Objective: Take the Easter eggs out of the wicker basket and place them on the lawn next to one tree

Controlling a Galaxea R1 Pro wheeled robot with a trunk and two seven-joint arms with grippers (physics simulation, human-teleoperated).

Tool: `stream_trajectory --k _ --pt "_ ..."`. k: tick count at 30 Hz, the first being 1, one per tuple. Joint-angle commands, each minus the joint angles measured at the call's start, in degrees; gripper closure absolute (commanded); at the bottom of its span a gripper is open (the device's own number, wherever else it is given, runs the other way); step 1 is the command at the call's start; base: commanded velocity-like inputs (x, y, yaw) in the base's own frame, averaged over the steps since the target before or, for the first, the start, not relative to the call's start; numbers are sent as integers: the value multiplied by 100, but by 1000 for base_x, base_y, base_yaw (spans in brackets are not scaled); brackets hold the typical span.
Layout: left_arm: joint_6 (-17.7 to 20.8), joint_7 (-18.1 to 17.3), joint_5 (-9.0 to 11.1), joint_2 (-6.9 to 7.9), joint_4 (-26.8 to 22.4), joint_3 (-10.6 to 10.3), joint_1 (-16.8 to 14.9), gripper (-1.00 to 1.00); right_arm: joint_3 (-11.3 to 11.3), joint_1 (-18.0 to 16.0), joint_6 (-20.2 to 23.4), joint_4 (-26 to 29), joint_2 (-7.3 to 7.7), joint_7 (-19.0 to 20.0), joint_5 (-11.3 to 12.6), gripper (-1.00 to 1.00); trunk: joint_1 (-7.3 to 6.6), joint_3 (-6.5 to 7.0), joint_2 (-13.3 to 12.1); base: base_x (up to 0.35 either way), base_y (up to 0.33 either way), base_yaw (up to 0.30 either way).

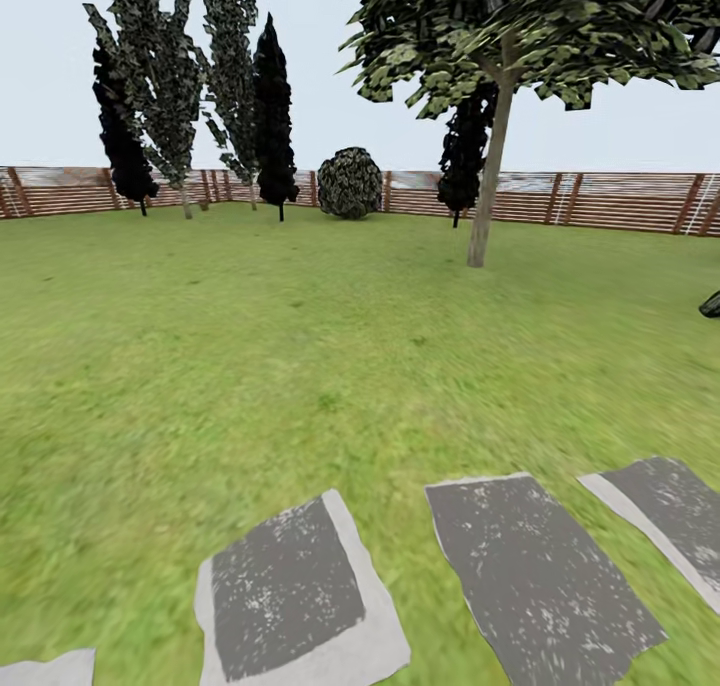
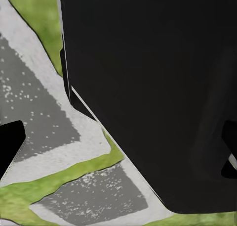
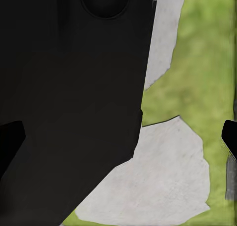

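Head view, nearest ground first: dark grey stepping stones (image 1: 285, 588) with pale borders lie in a row across the lawn (image 1: 250, 366), with grass strips between them. Their placement suggests a garden path, and the robot appears to stand on or just beside it.

Left wrist view: a black body panel (image 2: 153, 87) blocks most of the frame, with paving and grass beyond it. The left pincer (image 2: 118, 152) appears as dark fingertips (image 2: 10, 147) at opposite edges of the frame. The tips stand well apart, so the pincer is spread. Nothing lies between them.

Right wrist view: a similar black panel (image 3: 69, 97) covers one side, with a pale stone slab (image 3: 158, 181) and grass beside it. The right pincer (image 3: 118, 139) likewise has fingertips (image 3: 9, 142) at opposite edges, spread, holding nothing. Both arms look stowed close to the body, which suits travel rather than grasping.

Mid-distance: open lawn, bare of task items. The wicker basket and the three Easter eggs are not in the frames, so their location cannot be stated.

Farther out: a tree (image 1: 487, 166) with a grey-brown leaning trunk stands on the grass, a candidate drop point. Behind it, a round shrub (image 1: 350, 182), tall dark conifers (image 1: 272, 116) and a slatted wooden fence (image 1: 600, 201) close the garden.

Judgement: the task is at its search stage; no egg is moved yet.
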State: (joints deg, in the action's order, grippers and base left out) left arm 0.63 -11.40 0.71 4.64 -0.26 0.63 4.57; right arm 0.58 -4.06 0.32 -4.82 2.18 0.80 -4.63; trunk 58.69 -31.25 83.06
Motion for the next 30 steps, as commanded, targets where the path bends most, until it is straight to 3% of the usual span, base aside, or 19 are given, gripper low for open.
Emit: stream_trajectory --k 1,30 --pt "7 -21 8 1 -1 7 0 -100 3 -5 3 -10 1 8 -48 -100 3 -4 2 336 0 0" --pt "7 -21 8 0 -2 -2 0 -100 3 -4 5 -10 1 -16 -47 -100 3 -4 2 337 0 0"
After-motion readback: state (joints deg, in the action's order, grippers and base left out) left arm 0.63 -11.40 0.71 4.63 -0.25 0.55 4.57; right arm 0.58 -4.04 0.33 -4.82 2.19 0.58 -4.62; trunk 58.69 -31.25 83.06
